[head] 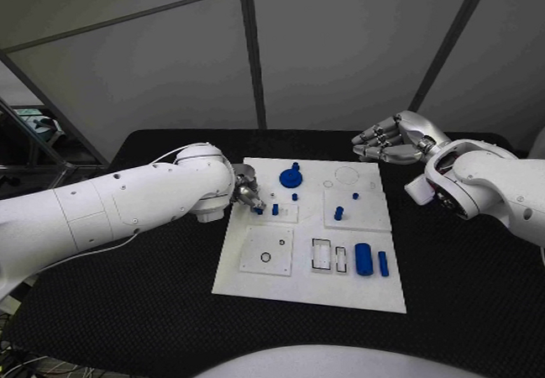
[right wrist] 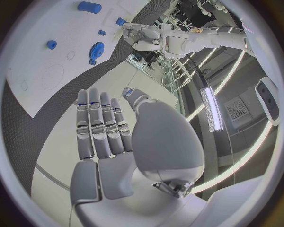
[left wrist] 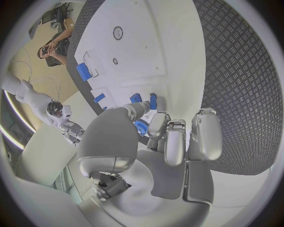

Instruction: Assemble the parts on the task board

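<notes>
While the right robot hand (head: 391, 140) hangs spread, the left robot hand (head: 245, 199) pinches a half-hidden blue part (left wrist: 141, 126).

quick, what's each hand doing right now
Left hand: fingertips down at a small blue part on the task board; grip cannot be told.
Right hand: open, holding nothing.

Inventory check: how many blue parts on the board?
9: gear, small part beside it and two studs far end, one at left fingertips, two pegs middle, cylinder and bar near edge. Left hand may hide another.
</notes>
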You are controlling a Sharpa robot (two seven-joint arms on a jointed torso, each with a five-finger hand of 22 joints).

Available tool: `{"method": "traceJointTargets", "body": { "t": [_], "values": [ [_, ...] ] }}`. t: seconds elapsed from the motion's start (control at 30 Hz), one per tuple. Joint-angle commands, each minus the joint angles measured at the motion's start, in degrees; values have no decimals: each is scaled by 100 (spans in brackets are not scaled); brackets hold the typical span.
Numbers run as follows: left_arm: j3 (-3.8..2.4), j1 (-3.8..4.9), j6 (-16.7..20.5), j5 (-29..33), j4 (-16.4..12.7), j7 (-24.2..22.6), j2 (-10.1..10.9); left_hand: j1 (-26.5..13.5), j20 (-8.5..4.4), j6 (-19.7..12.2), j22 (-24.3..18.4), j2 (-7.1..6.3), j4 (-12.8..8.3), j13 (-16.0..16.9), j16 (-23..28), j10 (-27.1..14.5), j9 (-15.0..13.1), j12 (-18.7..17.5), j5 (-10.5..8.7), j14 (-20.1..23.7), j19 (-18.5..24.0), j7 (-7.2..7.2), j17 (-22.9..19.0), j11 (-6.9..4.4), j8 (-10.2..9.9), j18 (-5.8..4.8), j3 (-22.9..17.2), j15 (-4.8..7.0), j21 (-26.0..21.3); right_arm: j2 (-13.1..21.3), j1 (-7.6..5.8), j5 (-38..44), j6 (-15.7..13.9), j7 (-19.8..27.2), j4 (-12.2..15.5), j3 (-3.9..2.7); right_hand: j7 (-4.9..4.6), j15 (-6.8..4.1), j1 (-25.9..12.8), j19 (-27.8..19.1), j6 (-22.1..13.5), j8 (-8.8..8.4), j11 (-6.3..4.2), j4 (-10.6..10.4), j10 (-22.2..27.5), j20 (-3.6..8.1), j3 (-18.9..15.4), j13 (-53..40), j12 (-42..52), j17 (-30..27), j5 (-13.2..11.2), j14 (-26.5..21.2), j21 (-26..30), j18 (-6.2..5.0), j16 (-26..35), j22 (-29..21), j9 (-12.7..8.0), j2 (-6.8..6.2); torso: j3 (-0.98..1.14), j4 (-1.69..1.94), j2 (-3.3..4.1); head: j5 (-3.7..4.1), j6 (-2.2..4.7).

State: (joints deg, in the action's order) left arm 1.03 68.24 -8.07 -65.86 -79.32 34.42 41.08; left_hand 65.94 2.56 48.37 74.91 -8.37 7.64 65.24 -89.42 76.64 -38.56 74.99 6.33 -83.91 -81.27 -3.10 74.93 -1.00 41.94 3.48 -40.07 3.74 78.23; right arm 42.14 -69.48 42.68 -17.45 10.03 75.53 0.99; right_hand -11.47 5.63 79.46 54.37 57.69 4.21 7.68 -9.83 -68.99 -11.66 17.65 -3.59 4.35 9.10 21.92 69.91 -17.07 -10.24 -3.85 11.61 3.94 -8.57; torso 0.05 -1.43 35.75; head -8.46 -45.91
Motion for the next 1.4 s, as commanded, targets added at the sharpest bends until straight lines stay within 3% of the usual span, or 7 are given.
{"method": "traceJointTargets", "body": {
  "t": [0.03, 0.33, 0.63, 0.83, 1.4],
  "values": [
    [0, 2, -111, -57, -2, 65, -5, -43, -21, -6, 387, 32, -311, -3, -27, 10, -10, -9, 39, -589, -22, 43, 1455, -24, 31, 16, -277, 45, -5, -5, -9, -18, 36, 43, 3, -3, -24, -8, -43, -5, -21, -26, 16, -5, 27, -35, 20, 6, -25, -6, 33, -35, 15, -17, 27, -6, -9, -1, 2, 0, 0, -6, -3],
    [0, 2, -113, -56, 11, 46, -20, -108, -31, 19, 384, 46, -284, -33, -23, 5, -2, -32, 33, -586, -21, 56, 1449, -34, 24, 16, -165, 55, -18, -10, -9, -18, 36, 44, 0, -3, -24, -8, -43, -5, -21, -26, 16, -5, 27, -35, 20, 6, -25, -6, 33, -35, 15, -17, 27, -6, -9, -1, 1, 0, 0, -4, -2],
    [0, 2, -113, -56, 49, 73, -35, -475, -41, 162, 392, -20, -6, -87, -12, -12, 58, -70, 30, -579, -28, 65, 1431, -35, -42, 15, 812, 61, -54, -5, -9, -18, 32, 40, 3, -3, -26, -6, -50, 1, -25, -25, 18, -7, 30, -38, 21, 5, -26, -19, 36, -37, 31, -18, 24, -17, -8, 3, 0, -1, 0, -4, -2],
    [0, 2, -98, -56, 87, 117, -45, -472, -46, 216, 408, 71, 171, -84, -13, -12, 92, -70, 35, -580, -39, 58, 1433, -33, -96, 16, 1533, 60, -74, -2, -9, -18, 30, 39, 5, -3, -26, -6, -51, 1, -25, -25, 18, -7, 30, -39, 21, 5, -26, -20, 37, -38, 33, -18, 24, -18, -8, 3, 2, -2, 0, -4, -1],
    [-1, 2, -43, -56, 164, 147, -60, -396, -52, 263, 440, 144, 302, -67, -22, 3, 92, -60, 42, -586, -63, 71, 1448, -43, -95, 11, 1987, 68, -67, -3, -9, -18, 31, 40, -3, -3, -26, -6, -51, 1, -25, -25, 18, -7, 30, -39, 21, 5, -26, -20, 37, -38, 33, -18, 24, -18, -8, 3, 0, 2, 0, 1, -4]
  ]
}}
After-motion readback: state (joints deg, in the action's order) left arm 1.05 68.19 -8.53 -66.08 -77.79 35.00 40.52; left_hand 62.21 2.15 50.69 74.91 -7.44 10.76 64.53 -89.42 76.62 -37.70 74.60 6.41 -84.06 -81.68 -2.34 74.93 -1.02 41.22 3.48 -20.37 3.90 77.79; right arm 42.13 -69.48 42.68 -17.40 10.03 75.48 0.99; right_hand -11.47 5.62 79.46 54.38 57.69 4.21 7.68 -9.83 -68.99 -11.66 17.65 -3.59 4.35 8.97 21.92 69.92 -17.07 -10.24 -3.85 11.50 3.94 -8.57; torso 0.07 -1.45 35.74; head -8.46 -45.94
